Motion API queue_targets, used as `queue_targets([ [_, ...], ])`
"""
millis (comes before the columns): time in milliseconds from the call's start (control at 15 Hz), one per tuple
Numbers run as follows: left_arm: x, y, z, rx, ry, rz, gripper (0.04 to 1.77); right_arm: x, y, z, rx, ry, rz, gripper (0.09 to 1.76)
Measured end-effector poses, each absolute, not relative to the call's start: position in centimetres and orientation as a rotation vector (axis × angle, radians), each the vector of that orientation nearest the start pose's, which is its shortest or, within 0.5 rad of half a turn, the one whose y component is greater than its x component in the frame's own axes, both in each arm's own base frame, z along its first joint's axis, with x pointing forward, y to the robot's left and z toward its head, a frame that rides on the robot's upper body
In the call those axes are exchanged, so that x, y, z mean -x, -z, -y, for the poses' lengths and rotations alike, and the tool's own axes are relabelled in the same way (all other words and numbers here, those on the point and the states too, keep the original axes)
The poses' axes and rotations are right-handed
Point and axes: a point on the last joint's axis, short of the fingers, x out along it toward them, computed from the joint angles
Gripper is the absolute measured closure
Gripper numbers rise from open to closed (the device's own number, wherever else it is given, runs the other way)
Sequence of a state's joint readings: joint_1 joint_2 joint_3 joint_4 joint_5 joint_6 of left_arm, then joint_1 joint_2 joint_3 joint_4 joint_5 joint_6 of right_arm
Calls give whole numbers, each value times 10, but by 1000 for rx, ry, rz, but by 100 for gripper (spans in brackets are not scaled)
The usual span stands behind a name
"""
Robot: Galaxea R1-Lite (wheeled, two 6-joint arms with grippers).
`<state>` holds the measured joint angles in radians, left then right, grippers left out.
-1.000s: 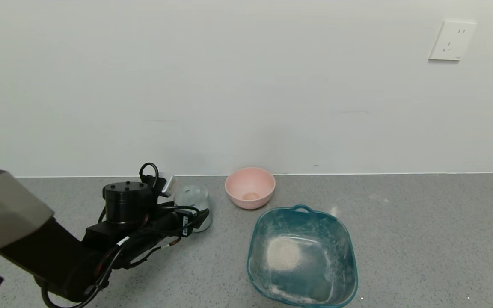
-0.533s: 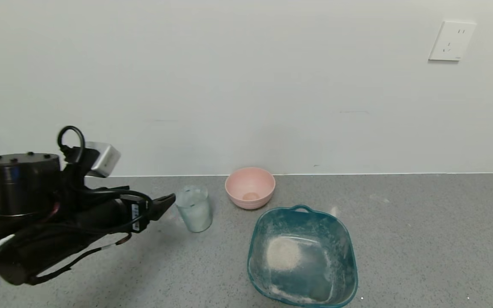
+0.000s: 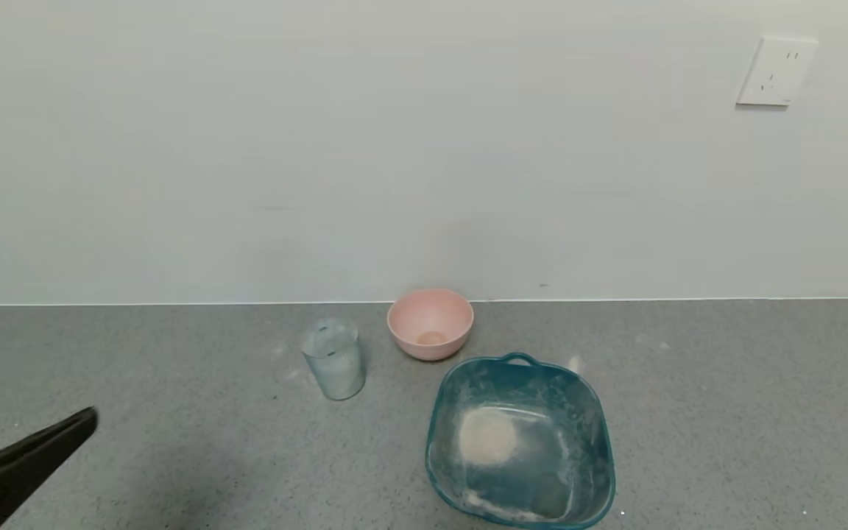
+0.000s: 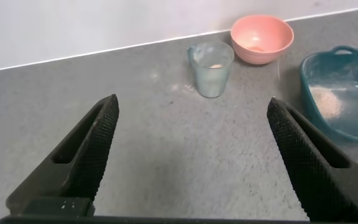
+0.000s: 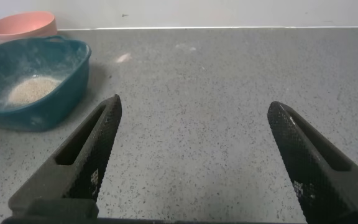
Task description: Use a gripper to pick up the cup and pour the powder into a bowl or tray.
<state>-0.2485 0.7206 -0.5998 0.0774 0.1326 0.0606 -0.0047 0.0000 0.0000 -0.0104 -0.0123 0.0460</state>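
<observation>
The clear ribbed cup [image 3: 333, 359] stands upright on the grey counter, left of the pink bowl; it also shows in the left wrist view [image 4: 212, 67]. The teal basin [image 3: 589, 412] sits to its right with a pale pile of powder [image 3: 486, 436] inside; the right wrist view shows the basin [image 5: 67, 59] and the powder [image 5: 30, 90] too. My left gripper [image 3: 23, 416] is open and empty at the far left edge, well clear of the cup; in its wrist view [image 4: 191, 118] the jaws stand wide apart. My right gripper [image 5: 191, 115] is open and empty over bare counter, right of the basin.
A small pink bowl [image 3: 430, 322] stands near the wall behind the basin. A white wall socket [image 3: 776, 71] is high on the right. Faint powder dust [image 3: 575, 363] lies on the counter by the basin.
My left gripper has let go of the cup and drawn back to the left and toward me, almost out of the head view. The cup stays standing where it was set.
</observation>
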Motion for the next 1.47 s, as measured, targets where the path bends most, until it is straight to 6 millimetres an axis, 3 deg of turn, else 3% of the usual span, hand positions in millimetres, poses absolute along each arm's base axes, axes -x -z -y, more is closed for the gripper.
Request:
queue_targets([
  [267,-1,-229,-3,-85,-26,-84,10,23,-77,0,-46,17,11,14],
  [600,34,-209,-2,-68,-100,31,10,23,-77,0,-46,17,11,14],
  [933,42,-183,-1,-47,-100,84,9,23,-77,0,-46,16,10,14],
  [1200,50,-152,-1,-44,-66,121,9,23,-77,0,-46,17,10,14],
  [1467,42,-131,-1,-50,-41,214,9,23,-77,0,-46,16,11,14],
])
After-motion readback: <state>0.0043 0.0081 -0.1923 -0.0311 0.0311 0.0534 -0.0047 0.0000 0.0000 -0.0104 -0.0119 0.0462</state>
